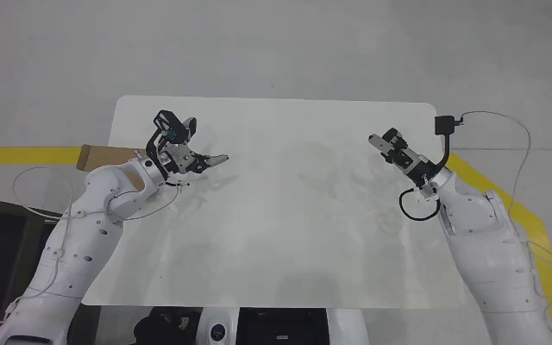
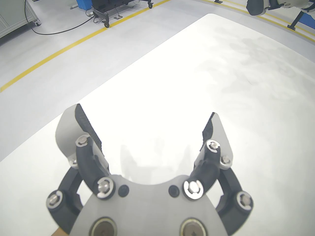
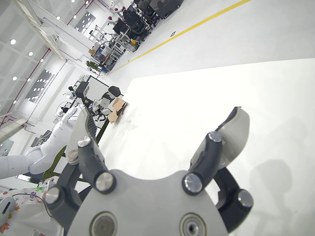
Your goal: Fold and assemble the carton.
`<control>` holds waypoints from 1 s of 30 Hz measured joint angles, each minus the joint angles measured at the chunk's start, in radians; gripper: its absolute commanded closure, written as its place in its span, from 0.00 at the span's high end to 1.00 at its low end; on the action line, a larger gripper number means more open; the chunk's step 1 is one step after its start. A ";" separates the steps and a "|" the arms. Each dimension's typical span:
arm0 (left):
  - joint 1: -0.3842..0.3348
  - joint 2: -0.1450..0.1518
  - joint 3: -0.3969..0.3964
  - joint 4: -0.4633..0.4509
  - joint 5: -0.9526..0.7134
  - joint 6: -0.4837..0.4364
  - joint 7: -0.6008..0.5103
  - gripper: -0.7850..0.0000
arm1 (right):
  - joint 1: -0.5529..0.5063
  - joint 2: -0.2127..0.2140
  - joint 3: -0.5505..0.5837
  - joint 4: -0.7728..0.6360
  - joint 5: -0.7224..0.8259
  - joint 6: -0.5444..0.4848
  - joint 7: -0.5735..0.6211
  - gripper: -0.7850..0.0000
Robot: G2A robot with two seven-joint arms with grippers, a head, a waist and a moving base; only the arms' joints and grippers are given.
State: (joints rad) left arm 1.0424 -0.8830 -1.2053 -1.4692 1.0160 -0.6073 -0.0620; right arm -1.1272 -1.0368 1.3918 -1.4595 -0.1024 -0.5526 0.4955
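Notably, the carton lay off to the far left, a flat brown piece lying across the tabletop's left edge and nearer its far-left corner than its near one. Its outer end and some of the part over the tabletop showed in the top view. The rest was covered by the left arm. In the right wrist view the carton appeared small and distant at that same edge, as a few tan flaps. Their fold state could not be made out, and the left arm crowded in beside them.

The left gripper sat over the tabletop close to the left edge, well apart from the carton and pointing toward the middle. Its own wrist view showed the left gripper with its jaws spread wide, the dark ribbed pads facing each other and bare white surface between them.

The right gripper hung over the tabletop toward the far-right corner, pointing toward the far-left one. In its wrist view the right gripper also had its jaws spread, holding nothing. One pad was seen nearly edge-on, and the lower part of the body was cut off by the frame.
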 measured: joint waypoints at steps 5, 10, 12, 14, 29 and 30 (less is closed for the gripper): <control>0.000 0.000 0.000 0.000 0.000 0.000 0.000 1.00 | 0.000 0.000 0.000 0.000 0.000 0.000 0.000 1.00; 0.000 0.000 0.000 0.000 0.000 0.000 0.000 1.00 | 0.000 0.000 0.000 0.000 0.000 0.000 0.000 1.00; 0.000 0.000 0.000 0.000 0.000 0.000 0.000 1.00 | 0.000 0.000 0.000 0.000 0.000 0.000 0.000 1.00; 0.003 -0.001 -0.002 -0.001 -0.008 0.007 0.001 1.00 | 0.000 0.000 0.000 0.000 0.000 0.000 0.000 1.00; 0.103 -0.008 -0.182 0.009 -0.721 0.099 -0.146 1.00 | 0.000 0.000 0.000 0.000 0.000 0.000 0.000 1.00; 0.112 -0.008 -0.198 0.014 -0.769 0.093 -0.150 1.00 | 0.000 0.000 0.000 0.000 0.000 0.000 0.000 1.00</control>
State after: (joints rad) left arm 1.1540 -0.8906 -1.4037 -1.4557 0.2474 -0.5141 -0.2116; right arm -1.1272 -1.0368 1.3918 -1.4595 -0.1024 -0.5526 0.4955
